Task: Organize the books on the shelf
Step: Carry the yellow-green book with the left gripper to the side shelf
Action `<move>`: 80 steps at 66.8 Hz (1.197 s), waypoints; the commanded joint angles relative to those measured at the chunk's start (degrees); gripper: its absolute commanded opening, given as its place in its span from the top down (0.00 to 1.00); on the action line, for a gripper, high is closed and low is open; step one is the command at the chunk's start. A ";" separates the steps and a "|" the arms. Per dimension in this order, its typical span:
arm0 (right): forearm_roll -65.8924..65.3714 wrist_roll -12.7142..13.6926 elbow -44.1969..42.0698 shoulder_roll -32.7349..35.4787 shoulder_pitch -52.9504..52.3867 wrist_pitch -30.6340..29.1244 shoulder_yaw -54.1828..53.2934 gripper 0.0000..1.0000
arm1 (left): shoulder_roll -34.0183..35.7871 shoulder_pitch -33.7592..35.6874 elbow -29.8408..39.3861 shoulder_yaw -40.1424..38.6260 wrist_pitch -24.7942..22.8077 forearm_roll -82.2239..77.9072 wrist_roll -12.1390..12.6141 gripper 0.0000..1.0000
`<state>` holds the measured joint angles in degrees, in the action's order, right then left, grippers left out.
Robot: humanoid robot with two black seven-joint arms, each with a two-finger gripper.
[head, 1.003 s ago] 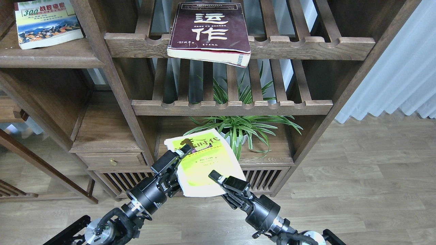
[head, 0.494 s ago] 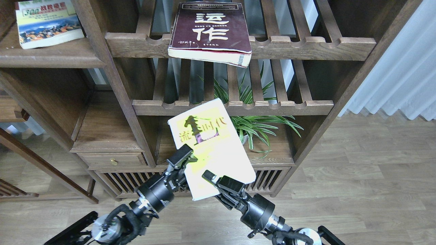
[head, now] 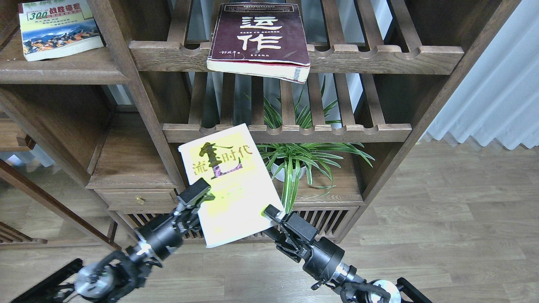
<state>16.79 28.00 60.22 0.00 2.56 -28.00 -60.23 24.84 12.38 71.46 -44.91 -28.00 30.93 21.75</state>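
My left gripper (head: pixel 197 196) is shut on the left edge of the lime-yellow and white book (head: pixel 229 181) and holds it in the air, cover facing me, in front of the lower slatted rack. My right gripper (head: pixel 271 212) sits at the book's lower right edge. Its state is unclear. The thick maroon book (head: pixel 259 38) lies on the upper slatted rack and overhangs its front rail. The green "300" book (head: pixel 59 29) lies on the flat board shelf (head: pixel 84 71) at the top left.
A spider plant (head: pixel 303 155) in a white pot stands on the bottom board behind the held book. A lower slatted rack (head: pixel 337 132) crosses the middle. A flat compartment (head: pixel 126 164) with a drawer (head: pixel 137 198) lies at left. A curtain (head: pixel 484 84) hangs at right.
The book was raised and tilted upright, then carried left with my left gripper. My right gripper, which lay over the cover, is now at the book's right edge.
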 commanded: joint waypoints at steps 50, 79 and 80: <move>-0.18 0.00 -7.13 0.00 -2.91 0.00 0.82 0.00 | 57.77 1.07 13.97 -14.50 0.00 -1.22 6.25 0.97; -0.10 0.00 -8.54 0.00 -4.58 0.00 0.55 0.00 | 69.56 15.48 9.76 -16.71 0.00 -1.22 6.25 0.97; -0.10 0.00 -8.54 0.00 -4.58 0.00 0.55 0.00 | 69.47 15.92 9.41 -16.44 0.00 -1.22 6.25 0.97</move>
<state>16.61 28.00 51.70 0.00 -1.95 -28.00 -59.61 93.48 24.65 83.40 -63.21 -28.01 29.72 27.99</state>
